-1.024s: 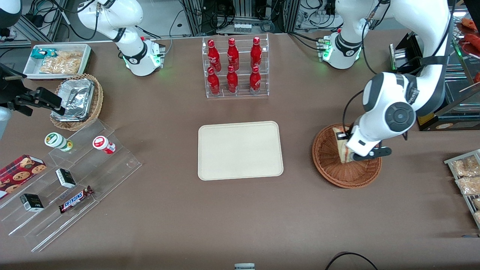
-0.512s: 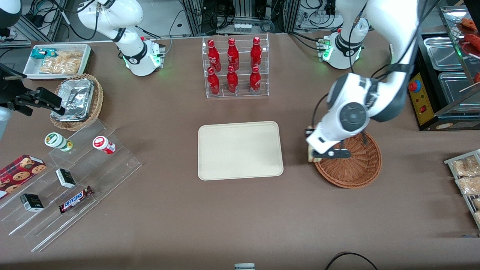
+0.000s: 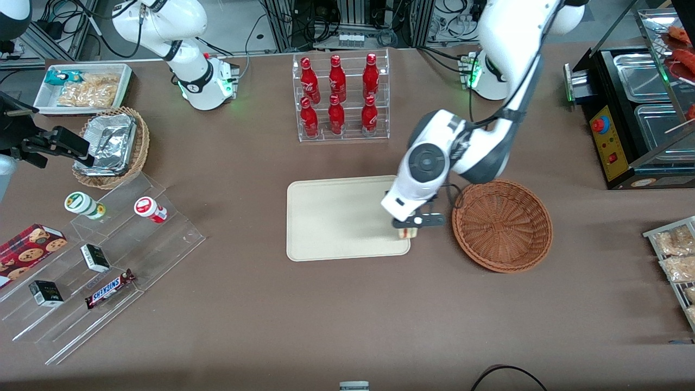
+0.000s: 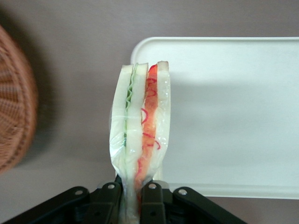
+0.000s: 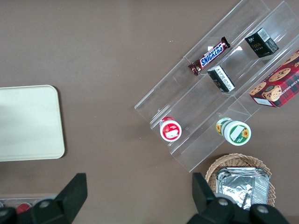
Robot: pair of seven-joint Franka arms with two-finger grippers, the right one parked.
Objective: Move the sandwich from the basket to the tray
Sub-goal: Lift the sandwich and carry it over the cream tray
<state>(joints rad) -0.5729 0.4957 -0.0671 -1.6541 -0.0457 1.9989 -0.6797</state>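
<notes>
My jaws (image 4: 131, 193) are clamped on the sandwich (image 4: 140, 130), carrying it in the air above the tray (image 3: 336, 217) corner nearest the basket (image 3: 502, 225). The basket sits empty now, so the pick looks done; lowering and letting go remain. Brown table (image 3: 347, 304), cables and racks along its back edge.

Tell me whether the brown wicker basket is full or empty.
Empty: the basket shows only bare weave. The pincer holds the sandwich over the tray's corner.
</notes>
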